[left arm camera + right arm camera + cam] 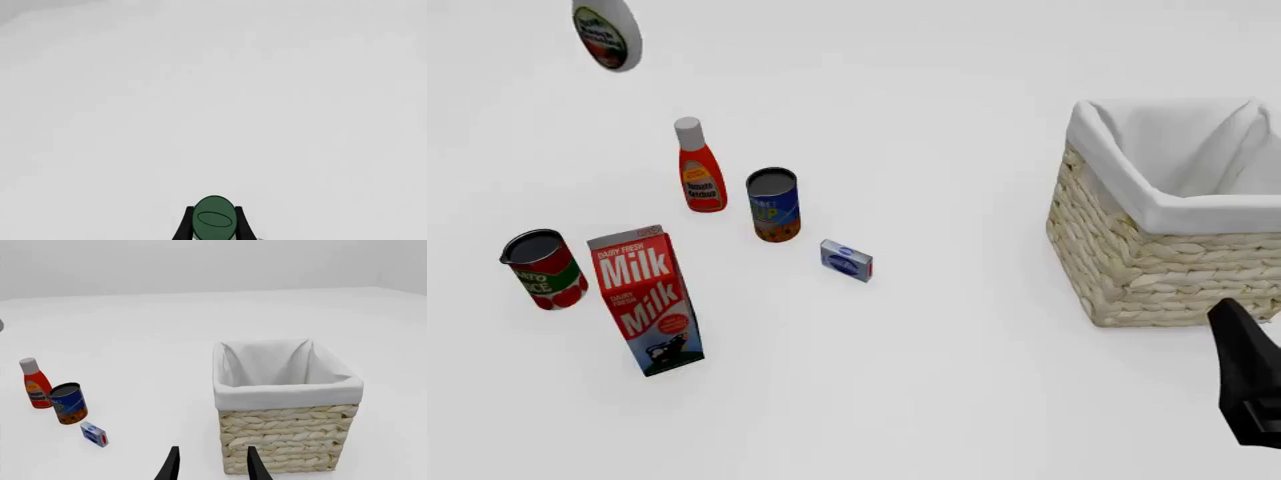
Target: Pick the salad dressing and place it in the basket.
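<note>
While my left gripper (213, 231) holds the dressing (606, 33) high over the counter's (961, 340) far left, my right gripper (212, 466) hangs open near the basket (1169, 262).

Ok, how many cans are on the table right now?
2. A red-labelled can stands at the far left beside the milk carton; a blue can stands right of the red bottle. Neither view shows the basket's floor, so more could be hidden.
</note>
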Controlling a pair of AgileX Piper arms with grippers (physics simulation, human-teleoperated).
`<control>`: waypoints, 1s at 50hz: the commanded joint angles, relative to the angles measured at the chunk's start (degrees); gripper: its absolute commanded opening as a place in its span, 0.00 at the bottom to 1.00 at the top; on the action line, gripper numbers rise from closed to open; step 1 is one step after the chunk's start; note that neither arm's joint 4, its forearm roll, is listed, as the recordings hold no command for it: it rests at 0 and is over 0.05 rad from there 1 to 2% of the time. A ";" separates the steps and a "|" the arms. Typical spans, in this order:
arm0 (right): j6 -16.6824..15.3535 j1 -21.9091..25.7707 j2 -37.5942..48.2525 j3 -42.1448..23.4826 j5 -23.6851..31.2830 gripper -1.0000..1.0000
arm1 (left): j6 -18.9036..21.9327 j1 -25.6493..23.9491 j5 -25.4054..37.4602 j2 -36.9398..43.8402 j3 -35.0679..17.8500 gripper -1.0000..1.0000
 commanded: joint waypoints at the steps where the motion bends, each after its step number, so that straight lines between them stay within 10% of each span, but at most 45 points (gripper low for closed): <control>1: 0.01 0.36 0.00 0.19 -0.06 1.00 | 3.11 -8.93 3.00 -5.58 -1.04 0.00; 50: 0.05 1.30 0.00 -0.57 0.14 1.00 | 0.52 -46.56 -7.84 -19.22 25.14 0.00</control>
